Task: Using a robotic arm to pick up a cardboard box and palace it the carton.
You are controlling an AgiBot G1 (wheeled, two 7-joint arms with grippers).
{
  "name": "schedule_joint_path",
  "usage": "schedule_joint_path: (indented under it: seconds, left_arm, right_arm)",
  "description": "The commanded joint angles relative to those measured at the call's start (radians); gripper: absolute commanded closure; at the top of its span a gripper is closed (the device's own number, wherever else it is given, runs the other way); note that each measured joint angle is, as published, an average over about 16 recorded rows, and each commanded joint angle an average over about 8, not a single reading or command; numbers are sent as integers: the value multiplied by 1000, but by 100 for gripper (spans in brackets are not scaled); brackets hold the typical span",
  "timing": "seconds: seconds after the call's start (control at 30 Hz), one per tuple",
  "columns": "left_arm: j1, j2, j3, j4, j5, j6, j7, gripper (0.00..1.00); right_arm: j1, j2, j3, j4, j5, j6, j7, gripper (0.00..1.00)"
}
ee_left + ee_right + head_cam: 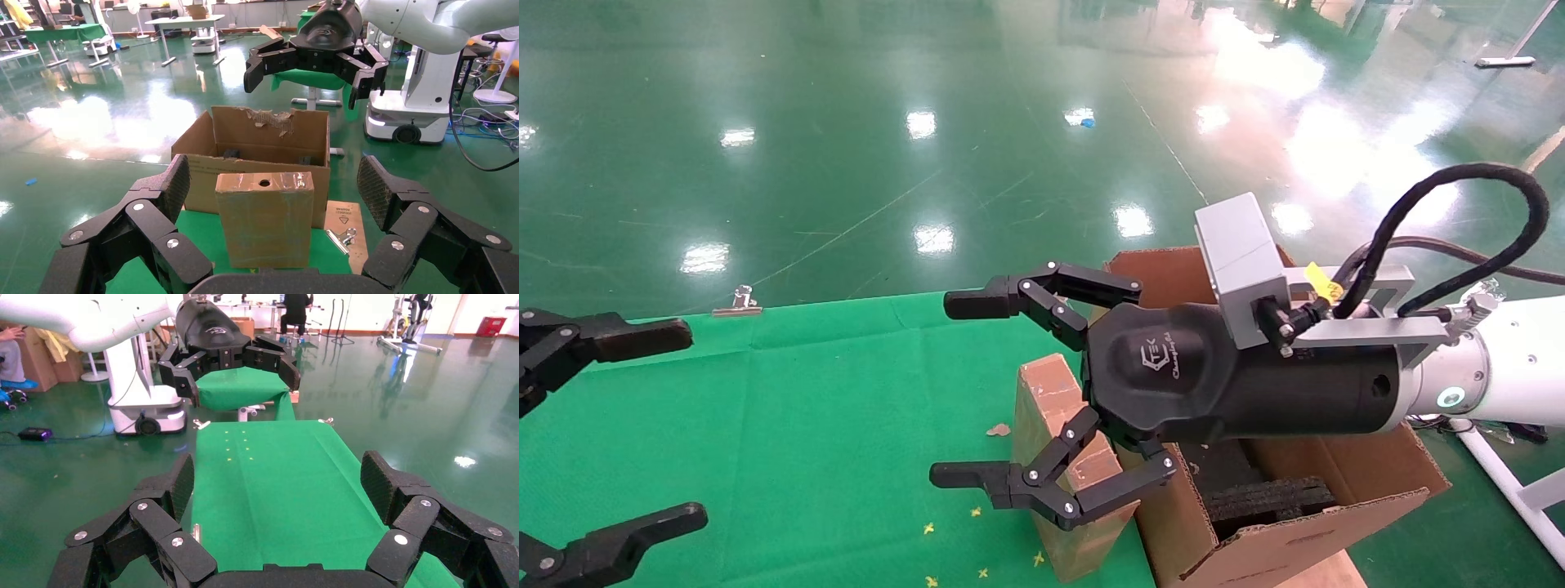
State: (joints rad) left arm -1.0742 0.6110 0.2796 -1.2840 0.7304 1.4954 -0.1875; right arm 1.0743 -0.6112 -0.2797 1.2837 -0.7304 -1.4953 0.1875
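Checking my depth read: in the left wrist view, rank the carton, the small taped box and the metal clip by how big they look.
1. Carton, though the nearer box hides part of it.
2. Small taped box.
3. Metal clip, clearly smallest.

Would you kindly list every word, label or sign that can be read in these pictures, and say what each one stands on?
"TEK": logo moulded into the black body of the right gripper, head view; the slanted script beside it is too small to read.
Yellow tag on the cable by the grey camera block: print too small to read.
Triangle sign with small print on a cardboard piece beside the carton, left wrist view: too blurred to read.
Cardboard box: no text visible.
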Motion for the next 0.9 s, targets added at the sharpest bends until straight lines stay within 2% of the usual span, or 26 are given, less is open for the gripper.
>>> schedule_joint_path:
  seconds: [0.03,0.43,0.6,0.77,0.9]
  left_arm:
    - [0,0,0,0,0,0,0,0]
    - [0,0,0,0,0,0,0,0]
    - [0,0,0,1,0,0,0,0]
    - [-1,0,1,1,0,0,1,0]
    - [-1,0,1,1,-1,0,1,0]
  right_arm:
    - [0,0,0,0,0,0,0,0]
    - [0,0,-1,1,-2,0,-1,0]
    - [16,-5,-13,27,-37,-5,-17,0]
    - [91,-27,-76,63,-155,-38,-28,0]
    - [204,-76,-197,71,-310,-69,0,0]
